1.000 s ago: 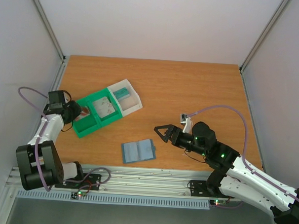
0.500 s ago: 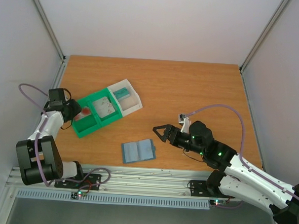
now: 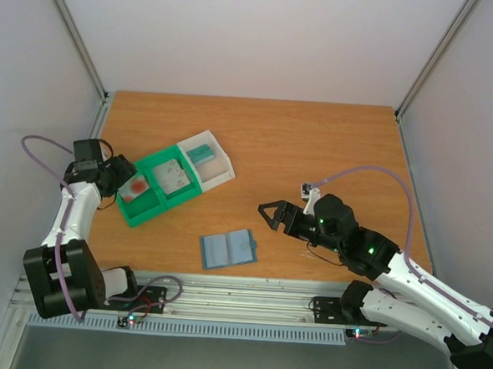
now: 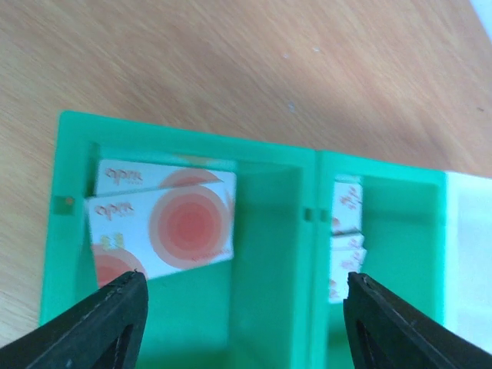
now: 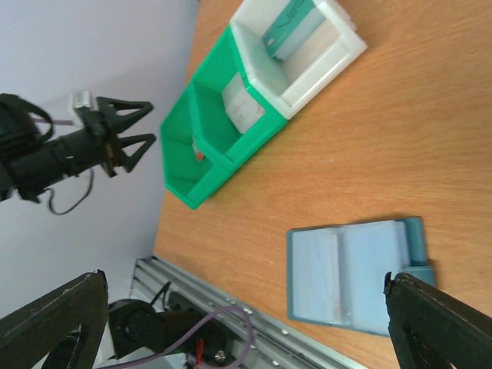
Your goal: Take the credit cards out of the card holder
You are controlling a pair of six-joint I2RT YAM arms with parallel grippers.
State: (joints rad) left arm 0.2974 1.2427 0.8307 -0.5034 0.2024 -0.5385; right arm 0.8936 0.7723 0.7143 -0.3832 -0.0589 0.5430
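Note:
Two whitish credit cards point(image 4: 161, 223) with red circles lie overlapping in the end compartment of the green tray point(image 4: 269, 254); the top view shows them as a credit card point(image 3: 134, 186) with a red mark. My left gripper point(image 4: 242, 307) hovers open over that tray and holds nothing, its place at the tray's left end point(image 3: 120, 177). The card holder point(image 3: 228, 249) lies open and flat near the front edge, slate-blue point(image 5: 354, 273). My right gripper point(image 3: 271, 215) is open, above the table to the right of the card holder and apart from it.
The green tray point(image 3: 158, 200) joins a white compartment point(image 3: 222, 173) that holds a teal card point(image 3: 201, 154). More whitish cards point(image 4: 346, 238) sit in the tray's middle compartment. White walls enclose the table on three sides; a metal rail point(image 3: 223, 296) runs along the front.
My left gripper has opened and risen a little; the red-marked card it carried now lies in the tray's end compartment. The right arm shifted slightly to the right.

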